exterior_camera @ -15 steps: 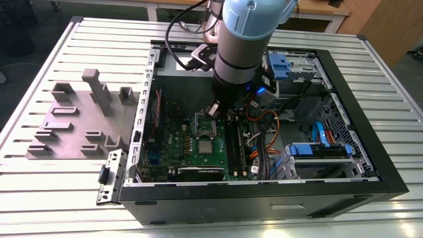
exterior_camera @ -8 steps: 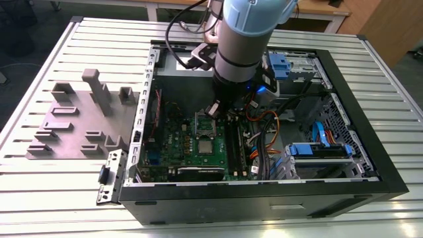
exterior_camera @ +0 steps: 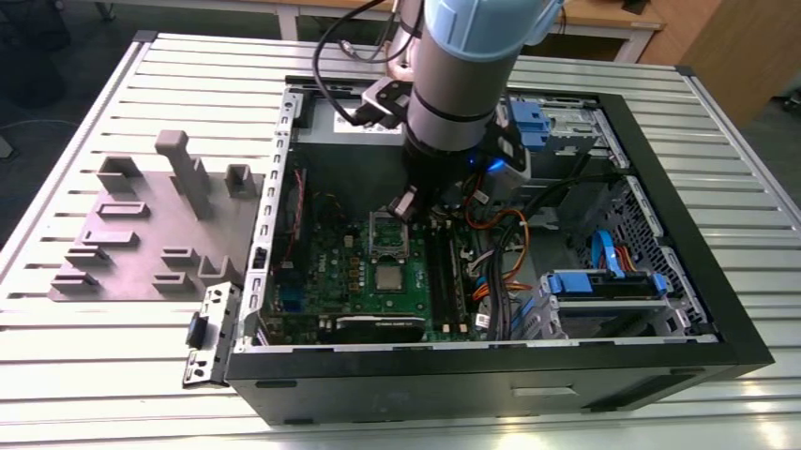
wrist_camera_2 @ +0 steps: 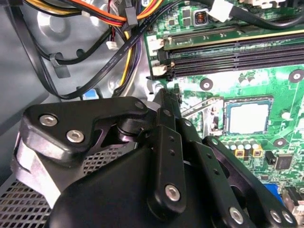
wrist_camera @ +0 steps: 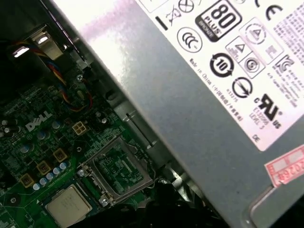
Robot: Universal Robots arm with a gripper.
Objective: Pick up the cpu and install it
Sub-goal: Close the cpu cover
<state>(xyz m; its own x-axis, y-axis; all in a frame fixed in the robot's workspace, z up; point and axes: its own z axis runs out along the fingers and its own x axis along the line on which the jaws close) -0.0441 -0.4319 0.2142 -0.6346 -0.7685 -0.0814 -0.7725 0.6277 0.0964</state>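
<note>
The cpu (exterior_camera: 390,277) (wrist_camera_2: 248,118) (wrist_camera: 68,205) sits seated in its socket on the green motherboard (exterior_camera: 338,267), its metal frame (wrist_camera: 118,171) swung open, as the tool (exterior_camera: 407,202) hovers just beyond; its grip cannot be told.

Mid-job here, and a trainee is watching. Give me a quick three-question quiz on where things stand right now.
1. True or false: the cpu lies out on the table, beside the case.
2. Where do the grey blocks stand? A: inside the case. B: on the table, at the exterior view's left of the case. C: on the motherboard.
3. Fill in: the metal frame next to the cpu is swung ___.

Key: 1 false, it lies on the motherboard inside the case. 2 B. 3 open.
</note>
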